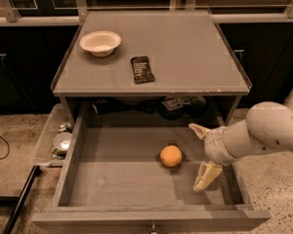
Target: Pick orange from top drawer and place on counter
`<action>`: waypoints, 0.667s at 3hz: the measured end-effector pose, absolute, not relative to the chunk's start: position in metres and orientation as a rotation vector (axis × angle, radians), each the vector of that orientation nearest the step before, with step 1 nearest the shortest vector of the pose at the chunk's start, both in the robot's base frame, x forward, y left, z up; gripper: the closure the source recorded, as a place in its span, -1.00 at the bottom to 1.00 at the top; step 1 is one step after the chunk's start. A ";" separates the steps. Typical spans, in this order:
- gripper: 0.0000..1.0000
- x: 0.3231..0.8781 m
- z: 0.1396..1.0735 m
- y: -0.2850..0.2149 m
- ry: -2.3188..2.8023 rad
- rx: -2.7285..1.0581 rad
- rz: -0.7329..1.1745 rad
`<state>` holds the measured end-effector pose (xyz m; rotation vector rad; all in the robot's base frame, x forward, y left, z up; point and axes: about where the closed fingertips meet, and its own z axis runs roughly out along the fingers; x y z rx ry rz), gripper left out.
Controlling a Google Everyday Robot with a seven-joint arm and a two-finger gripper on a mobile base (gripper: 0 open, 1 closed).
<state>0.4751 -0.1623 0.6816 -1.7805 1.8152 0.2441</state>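
Top drawer (122, 179): stands pulled fully out beneath the counter (185, 48), shows a flat grey bottom, low side walls and a small knob at the middle of the front edge. Orange (171, 156): lies on the drawer bottom, right of centre and toward the back half, touching neither side wall, free of any grasp. Gripper (198, 157): hangs inside the drawer at its right side, just beside the orange and to the right of it, carried on a thick white arm (263, 130) that reaches in from the right edge of the view. Fingers (207, 174): spread wide apart and hold nothing; one points up and back toward the rear of the drawer, the other slants down and forward near the right wall, whether touching the bottom or not cannot be told. Leave the orange about level with the gap between the two tips but outside it, a little to the left, with a narrow strip of bare drawer bottom between fruit and fingers. Counter surface: carries a white bowl (100, 42) near the back left corner and a dark flat packet (142, 69) close to the middle, apart from each other. Clear plastic bin (48, 135): sits just outside the drawer's left wall, holds small items too small to tell.
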 end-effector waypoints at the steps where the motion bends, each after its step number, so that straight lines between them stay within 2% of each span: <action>1: -1.00 0.488 0.663 -0.142 1.737 -1.791 0.265; 2: -1.00 0.500 0.642 -0.126 1.722 -1.824 0.322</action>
